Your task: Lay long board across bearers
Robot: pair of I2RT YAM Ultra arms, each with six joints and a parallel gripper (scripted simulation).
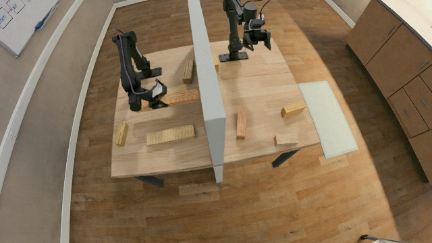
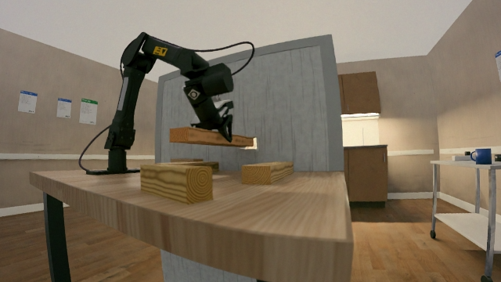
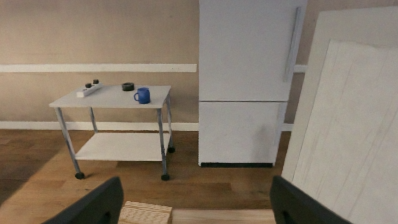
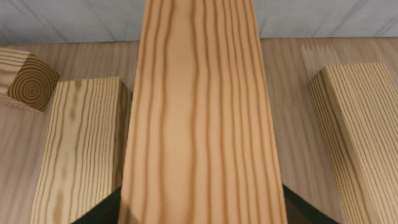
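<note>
The long board (image 1: 175, 98) hangs level above the table on the near side of the grey panel wall (image 1: 207, 77). My right gripper (image 1: 155, 98) is shut on its outer end. In the exterior view the board (image 2: 211, 137) points at the slot (image 2: 254, 143), with its far end close to it. The right wrist view shows the board (image 4: 200, 125) running straight toward the wall (image 4: 200, 17). My left gripper (image 1: 258, 42) is open and empty, raised high beyond the wall near its base. Wooden blocks (image 1: 241, 123), (image 1: 293, 109), (image 1: 286, 140) lie on the table there.
On the board's side lie a long block (image 1: 170, 134), a small block (image 1: 121, 133) and another by the wall (image 1: 187, 71). Blocks (image 4: 80, 155), (image 4: 360, 135) flank the board below. A small block (image 1: 215, 61) sits against the wall's far face. A pale mat (image 1: 325, 118) lies on the floor.
</note>
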